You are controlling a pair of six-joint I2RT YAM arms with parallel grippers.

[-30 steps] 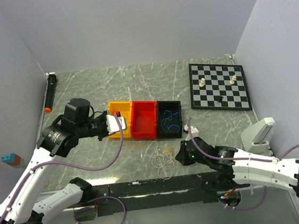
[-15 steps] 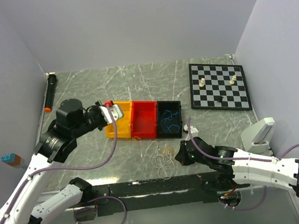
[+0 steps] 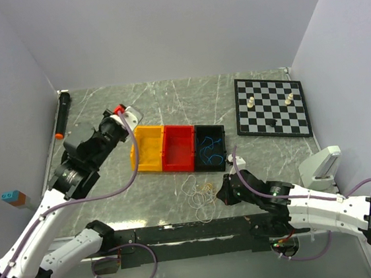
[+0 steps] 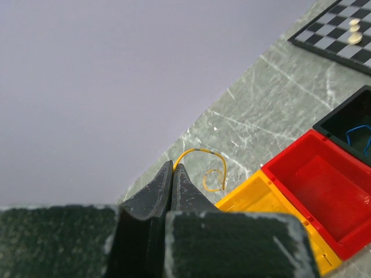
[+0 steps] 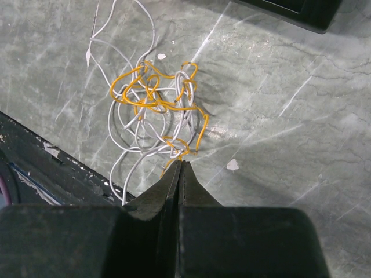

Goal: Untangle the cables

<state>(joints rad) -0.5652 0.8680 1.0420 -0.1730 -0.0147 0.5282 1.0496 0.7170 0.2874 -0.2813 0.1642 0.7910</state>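
My left gripper [image 4: 173,165] is shut on a thin yellow cable [image 4: 213,167] and holds it in the air, behind the yellow bin's [image 4: 272,202] far left corner; in the top view this gripper [image 3: 124,113] is up at the back left. A tangle of yellow and white cables [image 5: 156,110] lies on the table in front of the bins [image 3: 201,192]. My right gripper [image 5: 181,163] is shut at the tangle's right edge, pinching a yellow strand [image 5: 174,152]. Blue cables [image 3: 210,151] lie in the black bin [image 3: 209,127].
A red bin [image 3: 179,149] stands between the yellow bin [image 3: 148,153] and the black one. A chessboard [image 3: 272,106] with a few pieces lies at the back right. A black marker [image 3: 61,115] lies along the left wall. A white device [image 3: 321,164] stands at the right.
My left arm has swung from over the yellow bin up and toward the back left, still holding the yellow cable. The right arm and the tangle have not moved.
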